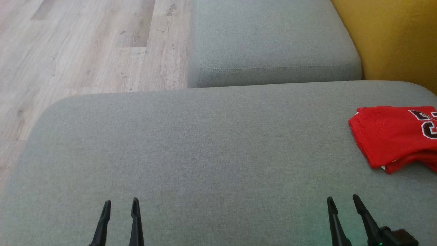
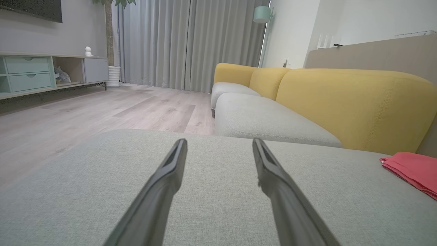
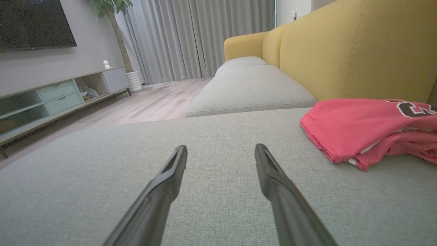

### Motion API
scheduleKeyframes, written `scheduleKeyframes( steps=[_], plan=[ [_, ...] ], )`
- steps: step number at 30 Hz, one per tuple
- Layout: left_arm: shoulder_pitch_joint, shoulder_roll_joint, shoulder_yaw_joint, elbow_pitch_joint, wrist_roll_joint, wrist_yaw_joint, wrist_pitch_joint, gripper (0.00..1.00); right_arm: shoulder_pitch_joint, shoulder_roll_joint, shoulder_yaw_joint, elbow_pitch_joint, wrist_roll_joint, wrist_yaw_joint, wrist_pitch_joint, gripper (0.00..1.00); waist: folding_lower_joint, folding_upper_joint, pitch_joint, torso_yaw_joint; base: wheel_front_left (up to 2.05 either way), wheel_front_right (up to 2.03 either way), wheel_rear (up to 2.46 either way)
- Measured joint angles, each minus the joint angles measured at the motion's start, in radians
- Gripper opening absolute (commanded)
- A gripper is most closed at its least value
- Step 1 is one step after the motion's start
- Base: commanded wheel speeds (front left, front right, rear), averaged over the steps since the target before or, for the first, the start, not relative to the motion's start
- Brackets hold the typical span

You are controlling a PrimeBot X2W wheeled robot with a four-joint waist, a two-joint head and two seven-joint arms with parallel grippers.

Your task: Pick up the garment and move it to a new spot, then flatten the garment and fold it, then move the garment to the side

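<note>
Red garment [image 1: 389,136] is lying loosely folded, left gripper [image 1: 122,201] and right gripper [image 1: 342,197] are standing spread and empty, so a shallow pinch is risking only one layer.

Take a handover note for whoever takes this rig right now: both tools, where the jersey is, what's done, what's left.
Left tool: open, empty, over the near edge of the cushion.
Right tool: open, empty, over the same edge.
Jersey: red, at the cushion's right side near the yellow backrest, ahead and right of the right tool, clear of it.
Done: the jersey looks folded and set aside.
Left: probably nothing. A lower layer pokes out at its near edge, so check the fold.
</note>
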Motion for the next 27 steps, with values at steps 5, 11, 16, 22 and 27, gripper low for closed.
scheduleKeyframes(
  steps=[5, 11, 16, 22, 27],
  plan=[
    [0.007, 0.001, 0.001, 0.013, 0.006, -0.018, 0.000, 1.00, 0.002, 0.000, 0.002, 0.000, 0.035, 0.000, 0.000, 1.00, 0.0001, 0.0000, -0.009, 0.000, 0.00, 0.00, 0.00],
    [0.014, 0.001, 0.004, 0.022, 0.006, -0.024, 0.000, 1.00, 0.002, 0.001, 0.010, -0.001, 0.044, 0.000, 0.000, 1.00, 0.0001, 0.0000, -0.017, -0.011, 0.00, 0.00, 0.00],
    [0.039, 0.000, 0.001, 0.096, 0.008, -0.024, 0.006, 0.00, 0.011, 0.001, 0.012, 0.068, 0.044, 0.000, 0.002, 0.00, 0.0001, 0.0000, -0.019, -0.014, 0.00, 0.00, 0.00],
    [0.060, 0.000, 0.002, 0.132, -0.040, -0.025, 0.016, 0.00, 0.029, 0.001, 0.013, 0.103, 0.093, 0.000, 0.012, 0.00, 0.0001, 0.0000, -0.013, -0.016, 0.00, 0.00, 0.00],
    [0.052, 0.000, 0.003, 0.136, -0.099, -0.026, 0.026, 0.00, 0.025, 0.000, 0.011, 0.103, 0.153, 0.000, 0.021, 0.00, 0.0001, 0.0000, -0.007, -0.017, 0.00, 0.00, 0.00]
  ],
)
